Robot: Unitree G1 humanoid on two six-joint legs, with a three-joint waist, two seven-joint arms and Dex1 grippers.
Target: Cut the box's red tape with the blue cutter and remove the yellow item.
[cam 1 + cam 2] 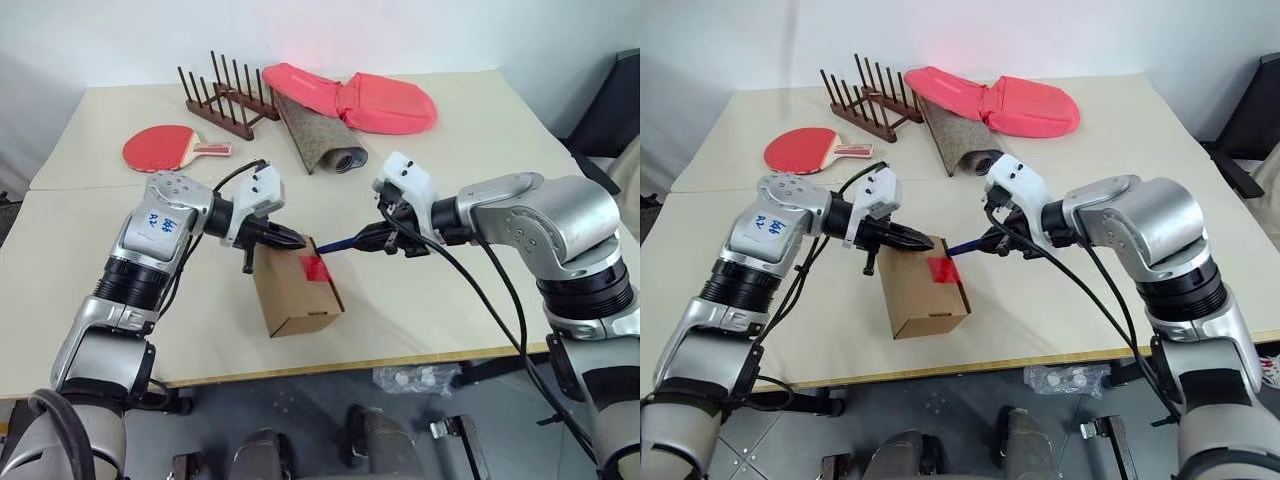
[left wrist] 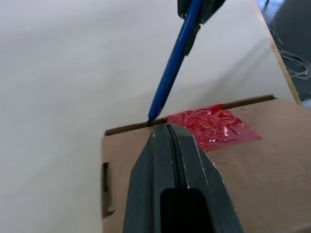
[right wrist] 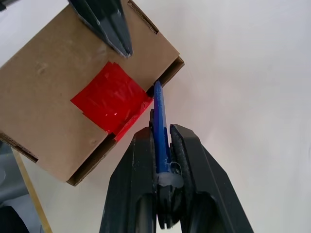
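Note:
The brown box [image 1: 295,290] stands near the table's front edge with the red tape [image 1: 316,268] across its top flap edge. My right gripper [image 1: 375,238] is shut on the blue cutter [image 3: 160,121]. The cutter's tip is in the flap gap right beside the tape [image 3: 109,97]. My left gripper [image 1: 295,240] is shut with nothing in it. Its closed tips [image 2: 167,128] lie over the box top close to the tape [image 2: 211,126], and I cannot tell whether they touch the cardboard. The yellow item is hidden.
At the back of the table lie a red paddle [image 1: 165,147], a wooden peg rack [image 1: 225,95], a rolled mat [image 1: 320,135] and a red padded cloth [image 1: 360,98]. The table's front edge [image 1: 400,360] runs just below the box.

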